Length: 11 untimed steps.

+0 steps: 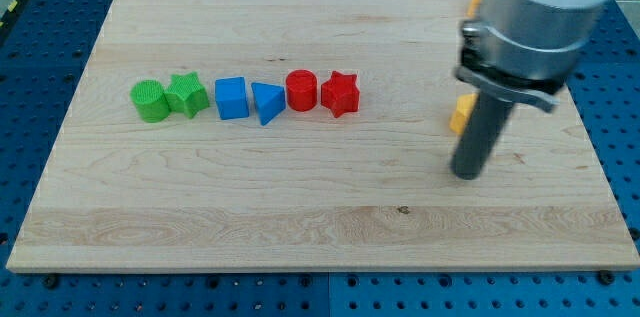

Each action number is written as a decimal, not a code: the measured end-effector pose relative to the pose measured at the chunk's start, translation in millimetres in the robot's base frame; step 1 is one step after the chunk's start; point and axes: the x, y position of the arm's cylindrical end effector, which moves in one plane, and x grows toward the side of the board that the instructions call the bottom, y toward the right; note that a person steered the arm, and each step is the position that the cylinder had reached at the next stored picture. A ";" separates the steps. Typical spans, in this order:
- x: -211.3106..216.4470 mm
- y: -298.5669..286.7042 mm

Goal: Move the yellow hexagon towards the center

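One view only, so here is the lot. My tip (466, 173) sits on the counter (330, 222) at the right of the frame, under the big grey arm housing (535, 17). There is no claw on this rig, just the bare rod, so nothing opens, nothing shuts and nothing is held.

Two yellow bits peek out from behind the arm. One yellow block (462, 113) shows just left of the rod, above my tip and very close to it; whether they touch I cannot tell. Another yellow block (476, 0) peeks out at upper right. Which is the hexagon? Too hidden to say.

Across the left middle runs a tidy row: green cylinder (149, 100), green star (187, 94), blue cube (231, 98), blue wedge (266, 103), red cylinder (301, 90), red star (340, 93).

The risks, as I judge them: shove the wrong yellow piece, since both are masked. An off-centre push could let the block slip round the rod. Push too far left and it rams the red star, breaking the row.

The counter is pale wood board, clean, lying on a blue perforated base (40, 7) that shows all round.
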 end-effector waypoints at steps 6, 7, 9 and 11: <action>-101.8 34.5; -101.3 21.3; -88.2 -17.3; -87.4 -48.9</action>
